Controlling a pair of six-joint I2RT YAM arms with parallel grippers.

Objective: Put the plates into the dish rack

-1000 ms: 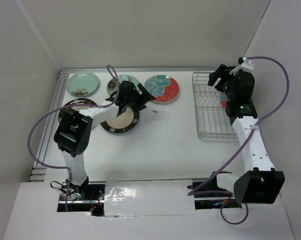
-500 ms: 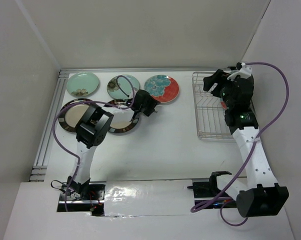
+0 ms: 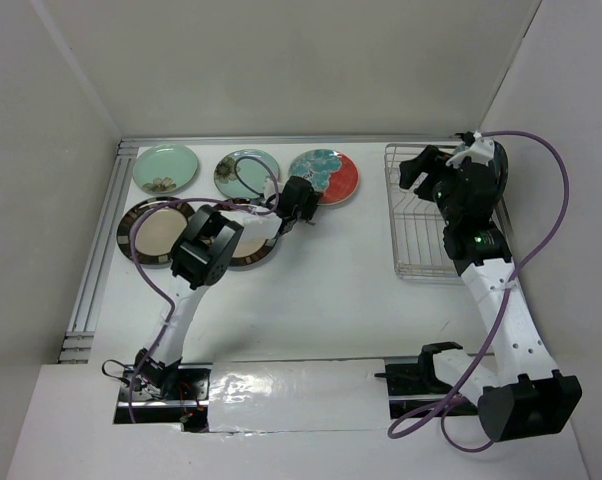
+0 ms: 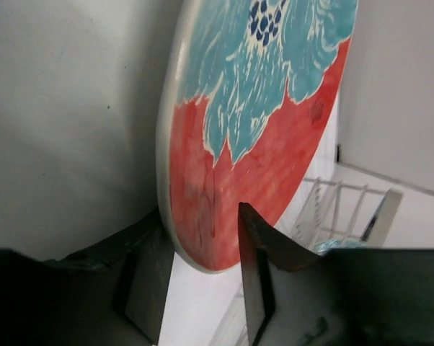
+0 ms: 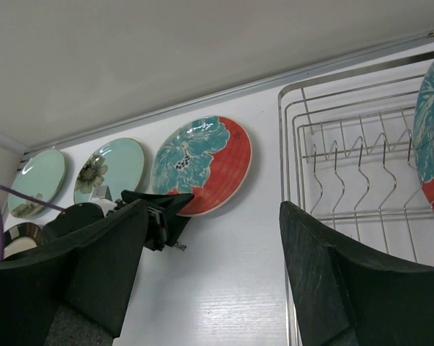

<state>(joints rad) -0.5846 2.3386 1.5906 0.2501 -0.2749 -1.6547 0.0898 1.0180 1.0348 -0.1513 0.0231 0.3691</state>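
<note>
The left claw (image 3: 303, 203) has been advanced, closing, astride the rim of the red-orange plate (image 3: 331, 178); the right claw (image 5: 210, 252) is held spread over the dish rack (image 3: 421, 240).

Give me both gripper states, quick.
Left gripper: closing, straddling the rim of the red-orange plate on the table.
Right gripper: open, holding nothing.

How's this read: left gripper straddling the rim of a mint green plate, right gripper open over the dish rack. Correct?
One thing is off: the plate. The left wrist view shows the left gripper straddling the rim of the red-orange plate with the teal flower, not a mint green one. The rest holds: the right gripper is open over the dish rack.
</note>
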